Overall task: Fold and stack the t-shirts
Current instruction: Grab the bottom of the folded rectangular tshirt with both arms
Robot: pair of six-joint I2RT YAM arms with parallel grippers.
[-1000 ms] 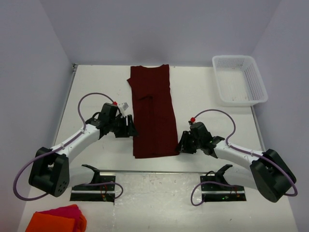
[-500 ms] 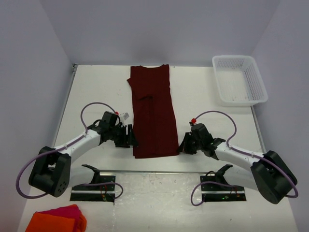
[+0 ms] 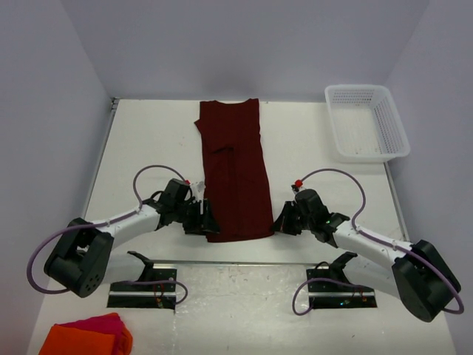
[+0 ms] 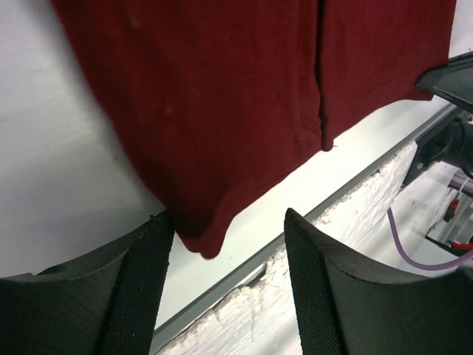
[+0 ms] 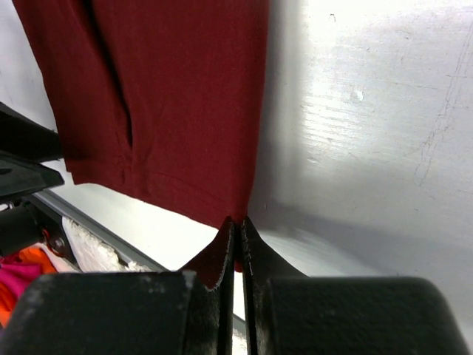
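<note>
A dark maroon t-shirt (image 3: 235, 170) lies folded into a long strip down the middle of the table. My left gripper (image 3: 211, 225) is open at the shirt's near left corner; in the left wrist view the corner (image 4: 203, 237) hangs just beside the left finger, between the jaws (image 4: 229, 288). My right gripper (image 3: 277, 224) is shut on the shirt's near right corner; in the right wrist view (image 5: 238, 244) the maroon hem (image 5: 222, 255) is pinched between the closed fingers.
A white mesh basket (image 3: 366, 123) stands at the back right. Orange and pink cloths (image 3: 87, 334) lie off the table at the near left. The table's front edge with the arm mounts (image 3: 244, 262) is just in front of the grippers.
My left gripper has moved down and right along the shirt's left edge to its near left corner. The right gripper stayed at the near right corner.
</note>
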